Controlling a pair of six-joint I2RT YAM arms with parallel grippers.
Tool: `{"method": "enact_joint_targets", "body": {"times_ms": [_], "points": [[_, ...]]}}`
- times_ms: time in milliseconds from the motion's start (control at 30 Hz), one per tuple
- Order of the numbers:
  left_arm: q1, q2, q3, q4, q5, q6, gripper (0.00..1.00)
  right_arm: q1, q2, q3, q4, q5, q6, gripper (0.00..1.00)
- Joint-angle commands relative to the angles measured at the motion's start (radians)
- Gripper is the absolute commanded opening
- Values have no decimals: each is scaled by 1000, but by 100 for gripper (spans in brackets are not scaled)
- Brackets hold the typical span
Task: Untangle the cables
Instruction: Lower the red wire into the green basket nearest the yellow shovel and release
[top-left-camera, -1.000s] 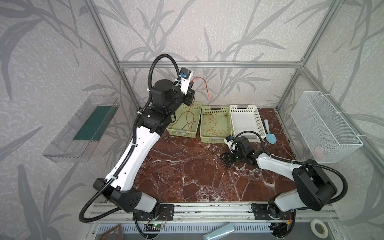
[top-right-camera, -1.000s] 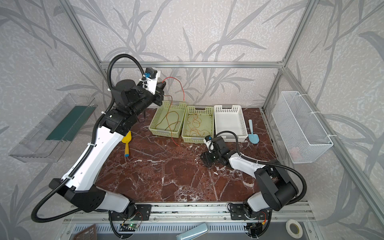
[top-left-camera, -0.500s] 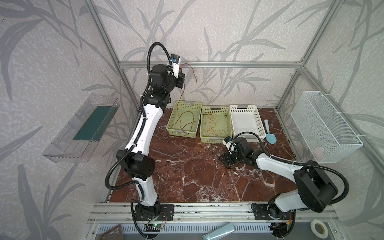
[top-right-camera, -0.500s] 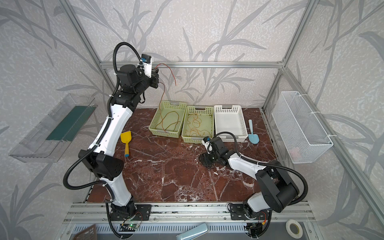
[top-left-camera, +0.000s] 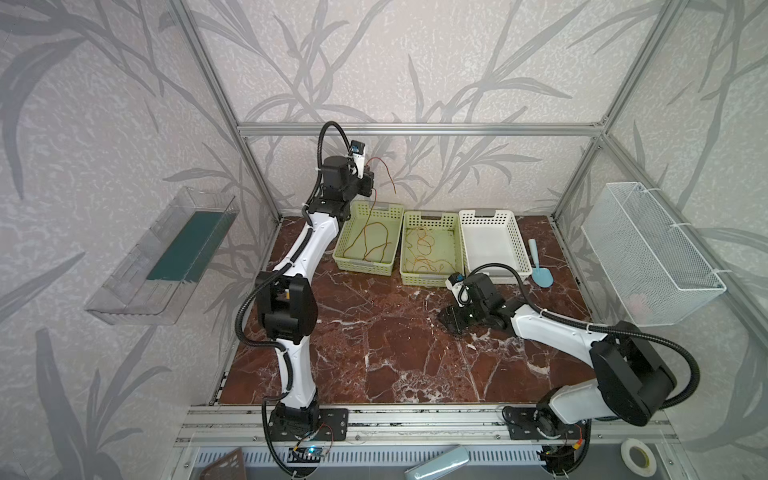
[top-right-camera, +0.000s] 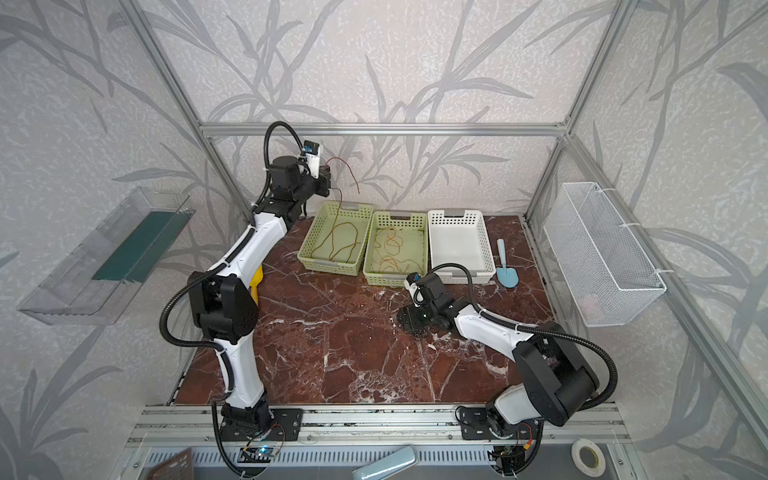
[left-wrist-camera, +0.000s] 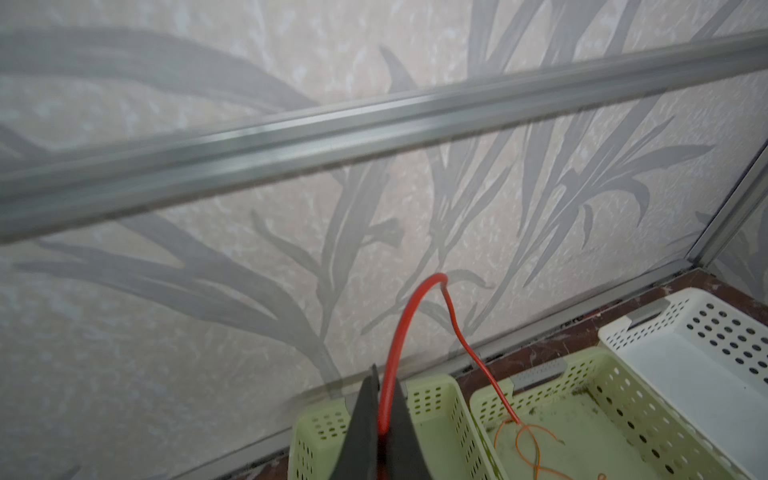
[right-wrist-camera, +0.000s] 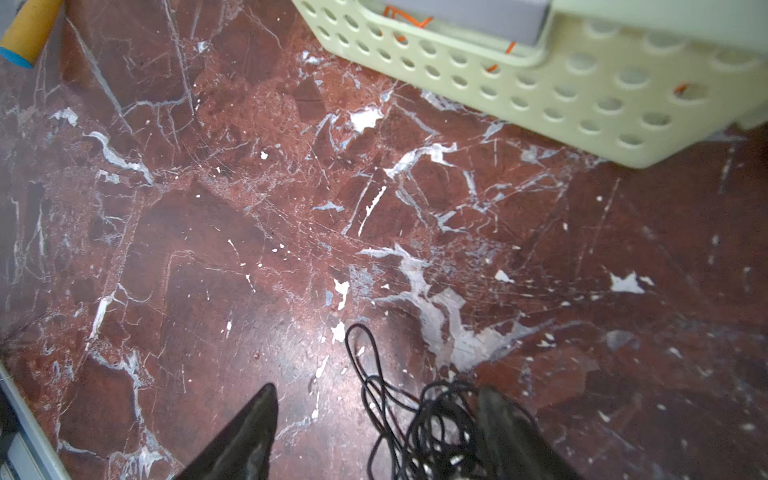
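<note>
The red cable (left-wrist-camera: 398, 332) is pinched in the closed left gripper (left-wrist-camera: 384, 386), raised above a green basket (top-left-camera: 360, 262) into which it trails. The black cable (right-wrist-camera: 432, 419) is bunched on the marble table (right-wrist-camera: 249, 208) between the wide-spread jaws of the right gripper (right-wrist-camera: 378, 392), which grips nothing. The orange cable (top-left-camera: 424, 253) is coiled in the middle basket (top-left-camera: 429, 281).

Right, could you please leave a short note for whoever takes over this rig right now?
Left claw: shut on the red cable, raised high; its length hangs into the left green basket.
Right claw: open, low astride the black cable bunched on the table.
Done: orange cable lies in the middle green basket.
Left: lower and release red; black likely goes to the white basket.
</note>
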Motion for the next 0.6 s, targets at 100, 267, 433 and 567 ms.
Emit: {"method": "enact_joint_targets", "body": {"times_ms": [100,267,433,567], "points": [[28,-71,-288,176,24,-92,0,3,-47,34,-72,50,18,77],[30,-69,-409,209,32,-117,0,2,-29,74,-111,61,9,77],[30,-52,-436,188,27,-134,15,0,-41,97,-148,68,5,78],[28,-116,-488,197,10,-140,68,-18,-82,101,-188,68,33,79]]}}
